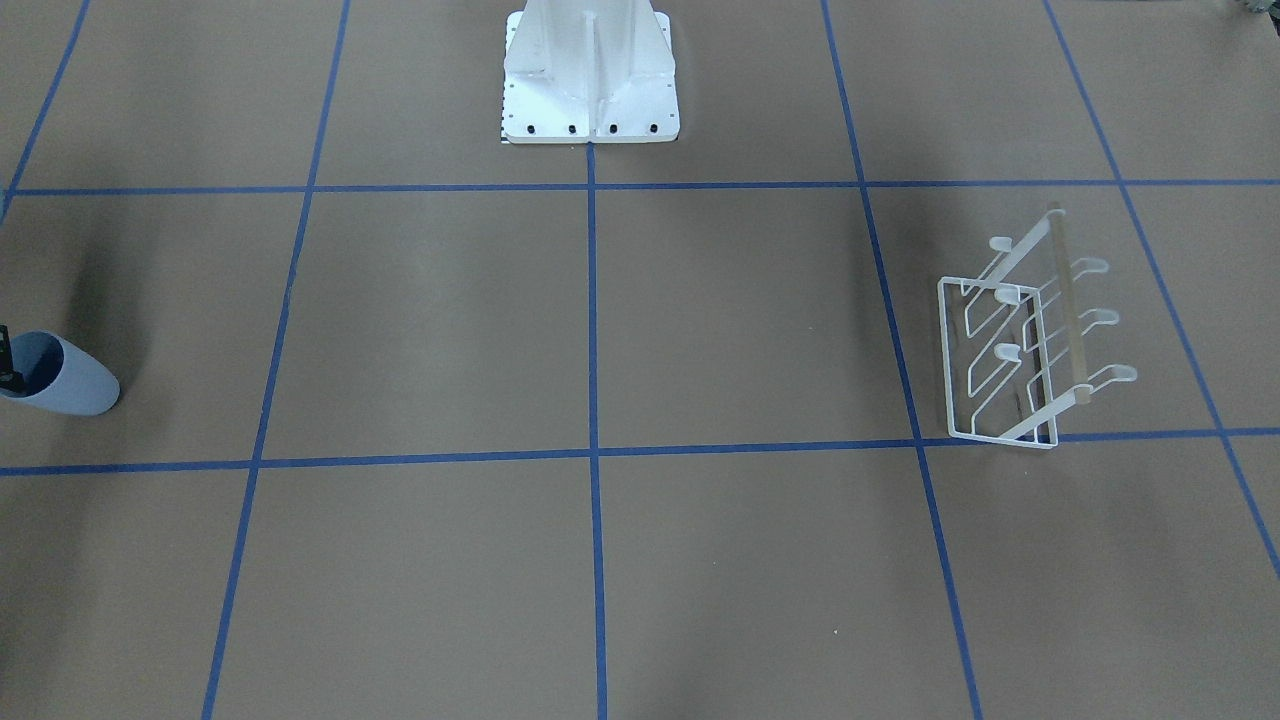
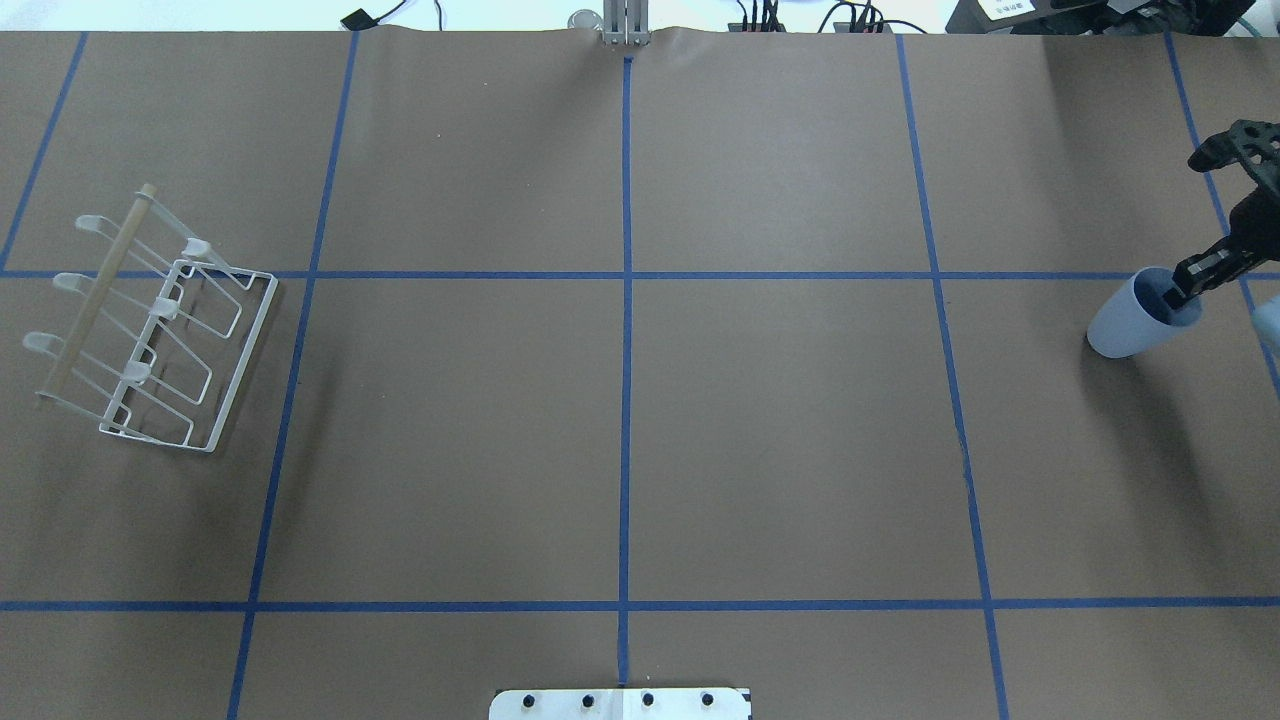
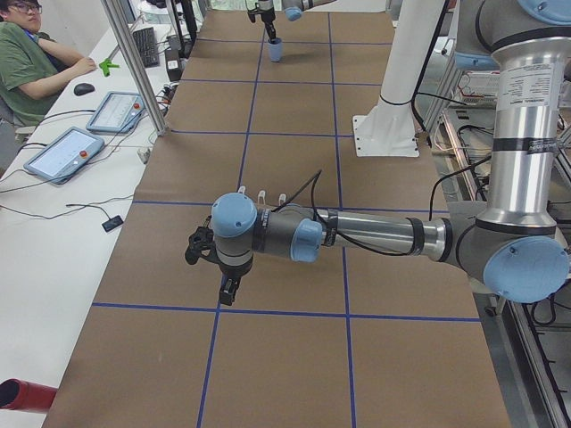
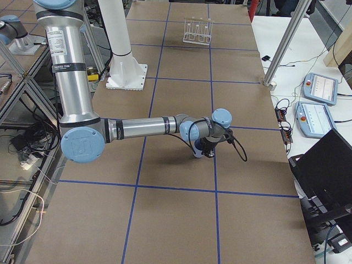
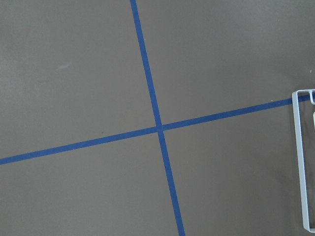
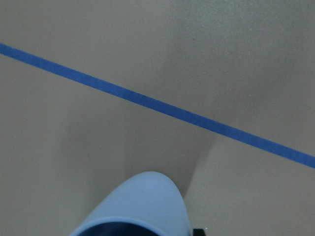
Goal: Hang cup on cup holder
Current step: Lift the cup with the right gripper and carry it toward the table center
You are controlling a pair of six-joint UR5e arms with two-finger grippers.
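The light blue cup (image 2: 1135, 322) stands at the table's far right edge; it also shows in the front view (image 1: 70, 378), the right wrist view (image 6: 140, 209) and, small, in the left side view (image 3: 276, 52). My right gripper (image 2: 1198, 220) is closing on the cup's rim, with one finger (image 2: 1195, 278) down inside the cup's mouth and the other just outside it. The white wire cup holder (image 2: 150, 320) stands at the far left, all its prongs bare (image 1: 1030, 340). My left gripper (image 3: 212, 267) hovers near the holder; I cannot tell whether it is open or shut.
The white bolted robot pedestal (image 1: 590, 80) stands at the middle of the robot's side. Blue tape lines (image 2: 626, 350) grid the brown table. An operator (image 3: 36, 53) sits beside tablets (image 3: 67, 152) past the far edge. The holder's base frame edge (image 5: 300, 157) shows in the left wrist view.
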